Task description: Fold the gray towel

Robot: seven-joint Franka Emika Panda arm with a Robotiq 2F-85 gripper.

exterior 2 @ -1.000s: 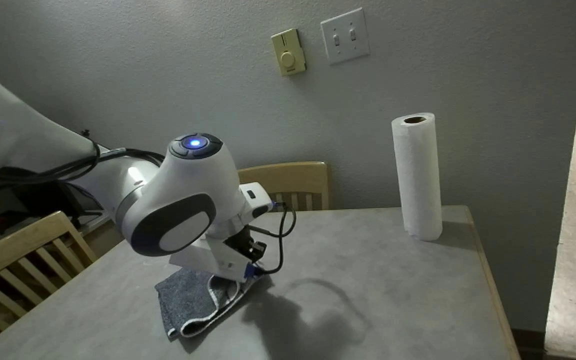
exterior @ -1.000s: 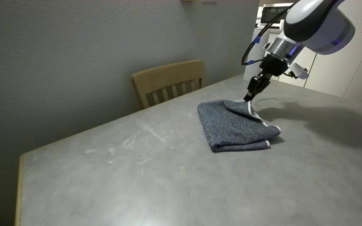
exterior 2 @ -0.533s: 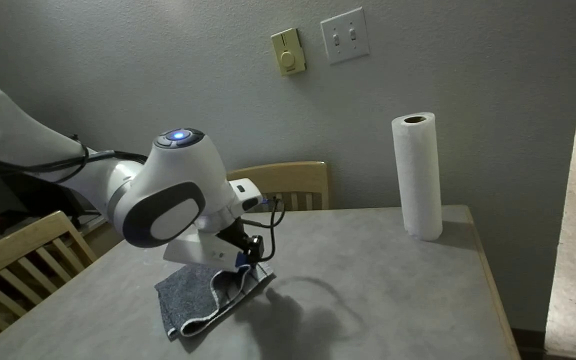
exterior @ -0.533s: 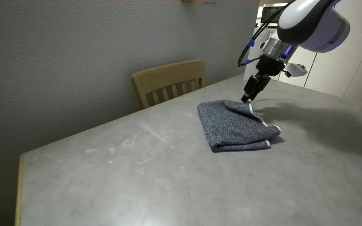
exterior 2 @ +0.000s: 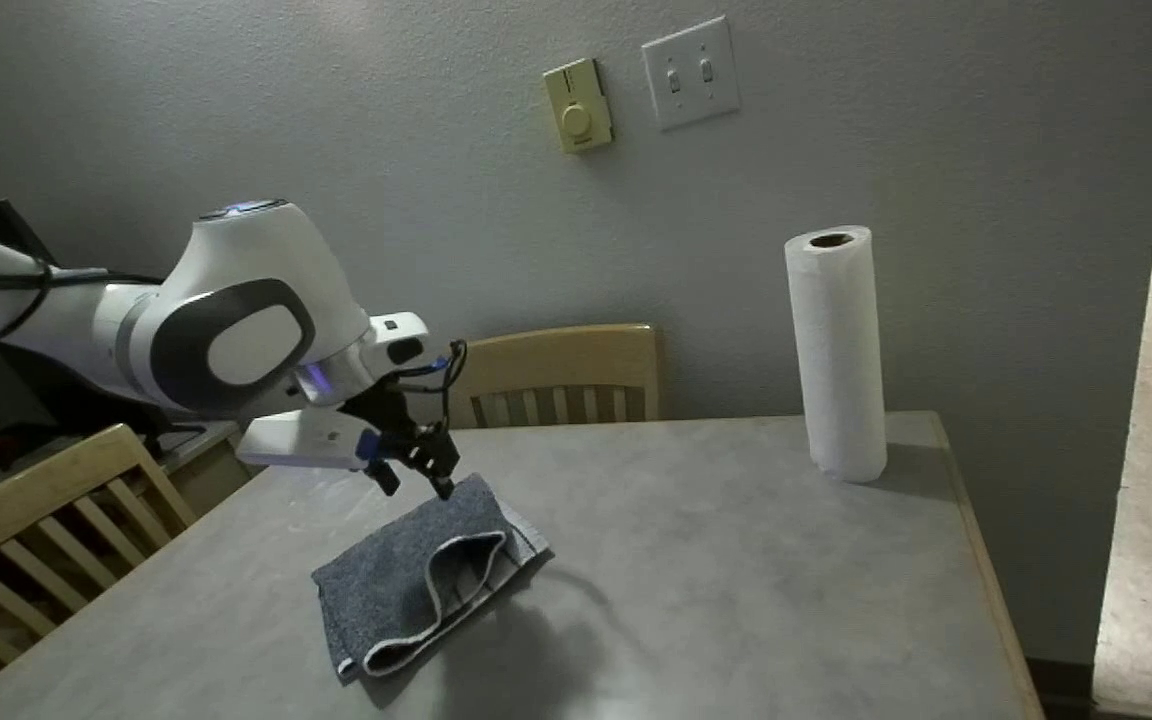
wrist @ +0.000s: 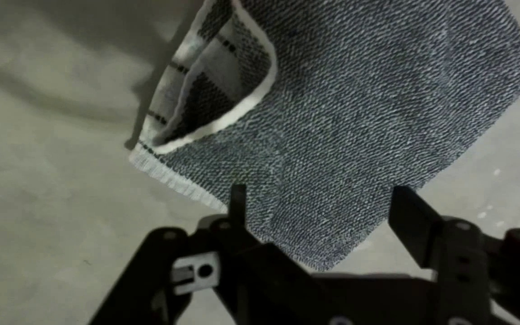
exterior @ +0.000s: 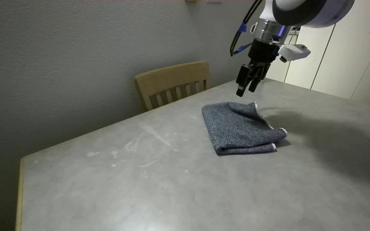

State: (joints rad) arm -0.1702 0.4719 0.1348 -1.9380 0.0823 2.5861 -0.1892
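The gray towel [exterior: 236,128] lies folded over itself on the table, in both exterior views. Its white-hemmed edge stands up in a loop, and white bands with dark stripes show inside that fold in the wrist view, where the weave of the towel [wrist: 355,113] fills the upper right. My gripper [exterior: 246,91] hangs just above the towel's far corner, apart from the cloth. In the wrist view the gripper [wrist: 318,189] is spread wide, with a towel corner seen below and between the fingertips. Nothing is held. The towel's underside is hidden.
A wooden chair [exterior: 172,75] stands behind the table's wall-side edge. Another chair [exterior 2: 56,510] is at the table's near left in an exterior view. A white paper towel roll [exterior 2: 836,360] stands upright on the table [exterior 2: 716,560], near the wall.
The gripper has opened and let go of the towel's hemmed edge. It has risen off the cloth and shifted left in both exterior views. The towel has kept its folded shape.
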